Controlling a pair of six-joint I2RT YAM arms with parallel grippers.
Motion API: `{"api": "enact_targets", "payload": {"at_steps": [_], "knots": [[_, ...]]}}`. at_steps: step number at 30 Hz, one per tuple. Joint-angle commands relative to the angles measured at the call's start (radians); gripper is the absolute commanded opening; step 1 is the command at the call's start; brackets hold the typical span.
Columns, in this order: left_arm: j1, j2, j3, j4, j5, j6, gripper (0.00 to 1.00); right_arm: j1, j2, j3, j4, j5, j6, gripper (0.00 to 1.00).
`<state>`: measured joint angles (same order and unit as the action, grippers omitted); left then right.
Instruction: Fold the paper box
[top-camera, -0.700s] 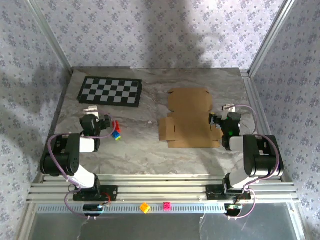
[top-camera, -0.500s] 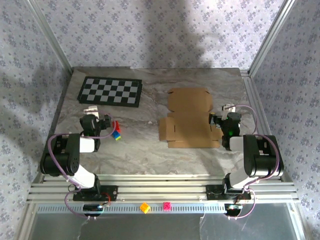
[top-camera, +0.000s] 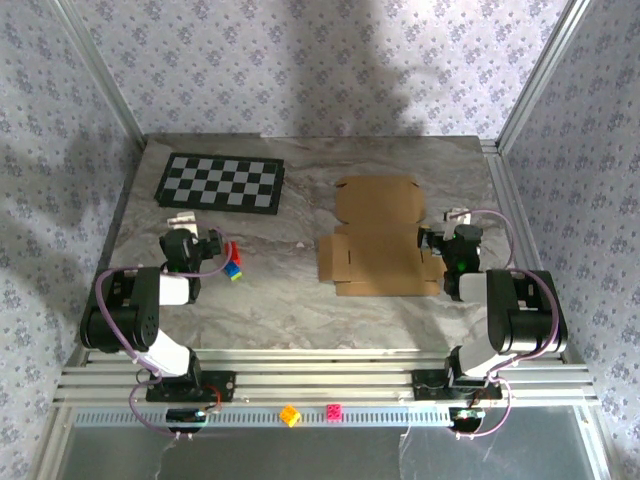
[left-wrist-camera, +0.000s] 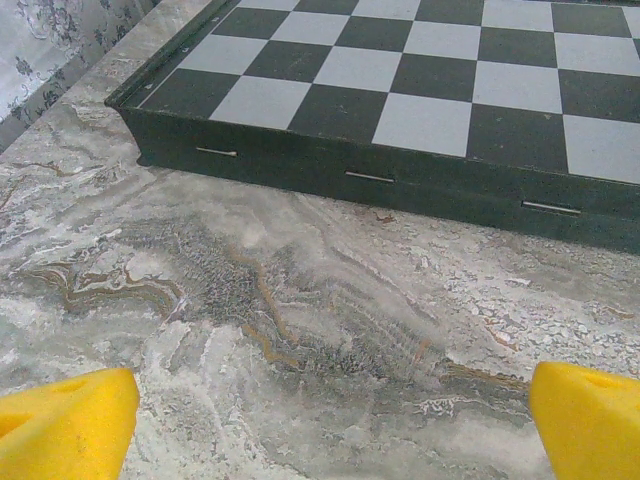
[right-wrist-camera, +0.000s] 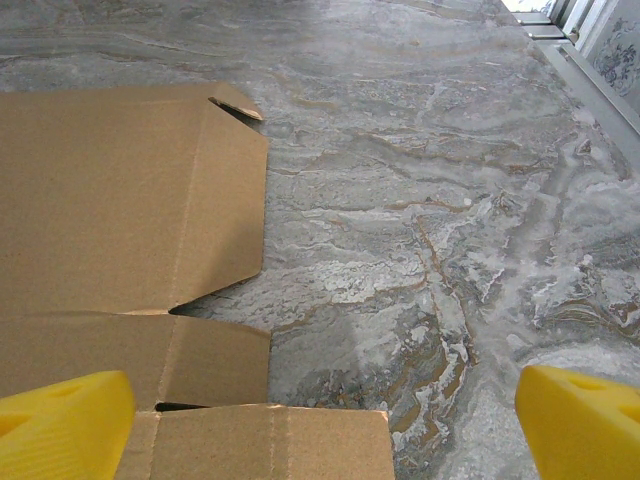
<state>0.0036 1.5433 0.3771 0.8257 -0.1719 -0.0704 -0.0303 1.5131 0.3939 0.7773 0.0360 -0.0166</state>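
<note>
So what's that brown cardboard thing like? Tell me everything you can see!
The paper box is a plain tan cardboard sheet, not folded yet. It lies flat and open on the grey marbled table, right of the middle, with crease lines, side flaps and small tabs cut into its edges. Nothing is printed on it. The right gripper hangs open over its right edge, not holding it.

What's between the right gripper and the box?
Nothing visible. The box lies flat and unfolded on the table, and the open right gripper sits right at its right edge, with the flaps directly ahead in the wrist view.
</note>
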Motion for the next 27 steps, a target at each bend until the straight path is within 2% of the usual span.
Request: {"api": "enact_targets", "payload": {"at_steps": [1, 4, 6, 8, 10, 12, 13, 14, 15, 16, 17, 18, 19, 20, 21, 22, 24, 27], "knots": [[-0.003, -0.01, 0.02, 0.018, 0.0, 0.015, 1.0, -0.003, 0.006, 0.004, 0.016, -0.005, -0.011, 1.0], [-0.003, -0.01, 0.02, 0.018, 0.0, 0.015, 1.0, -0.003, 0.002, -0.003, 0.027, -0.006, -0.011, 1.0], [-0.017, -0.029, 0.017, 0.022, -0.027, 0.025, 1.0, 0.0, -0.056, 0.002, -0.031, 0.036, 0.0, 1.0], [-0.09, -0.144, 0.059, -0.142, -0.193, 0.06, 1.0, 0.025, -0.174, 0.052, -0.194, 0.168, 0.015, 1.0], [-0.141, -0.255, 0.113, -0.255, -0.266, 0.051, 1.0, 0.064, -0.306, 0.126, -0.345, 0.301, 0.05, 1.0], [-0.18, -0.332, 0.195, -0.339, -0.298, -0.026, 1.0, 0.099, -0.414, 0.245, -0.478, 0.36, 0.07, 1.0], [-0.209, -0.346, 0.271, -0.416, -0.354, -0.072, 1.0, 0.115, -0.438, 0.363, -0.56, 0.377, 0.08, 1.0], [-0.225, -0.34, 0.385, -0.583, -0.428, -0.203, 1.0, 0.129, -0.439, 0.496, -0.712, 0.414, 0.109, 1.0], [-0.221, -0.322, 0.523, -0.817, -0.453, -0.407, 1.0, 0.136, -0.415, 0.627, -0.859, 0.464, 0.155, 1.0], [-0.192, -0.282, 0.703, -1.148, -0.379, -0.648, 1.0, 0.131, -0.371, 0.777, -1.044, 0.484, 0.221, 1.0], [-0.149, -0.227, 0.852, -1.39, -0.229, -0.762, 1.0, 0.109, -0.318, 0.946, -1.232, 0.484, 0.304, 1.0], [-0.111, -0.177, 0.943, -1.491, -0.108, -0.844, 1.0, 0.09, -0.272, 1.057, -1.43, 0.499, 0.45, 1.0], [-0.071, -0.128, 0.968, -1.461, 0.098, -0.874, 1.0, 0.079, -0.236, 1.125, -1.623, 0.549, 0.684, 1.0], [-0.047, -0.091, 0.956, -1.366, 0.292, -0.9, 0.91, 0.057, -0.244, 1.124, -1.71, 0.526, 0.807, 0.99], [-0.061, -0.063, 0.959, -1.332, 0.361, -0.939, 0.86, 0.025, -0.272, 1.08, -1.646, 0.397, 0.759, 1.0], [-0.1, -0.04, 0.976, -1.339, 0.374, -0.965, 0.84, 0.0, -0.308, 1.026, -1.546, 0.279, 0.712, 1.0], [-0.22, 0.003, 1.024, -1.374, 0.378, -0.954, 0.83, 0.011, -0.356, 0.964, -1.511, 0.218, 0.75, 0.99], [-0.411, 0.084, 1.055, -1.437, 0.395, -0.965, 0.81, 0.026, -0.357, 0.908, -1.58, 0.113, 0.82, 0.88]]}}
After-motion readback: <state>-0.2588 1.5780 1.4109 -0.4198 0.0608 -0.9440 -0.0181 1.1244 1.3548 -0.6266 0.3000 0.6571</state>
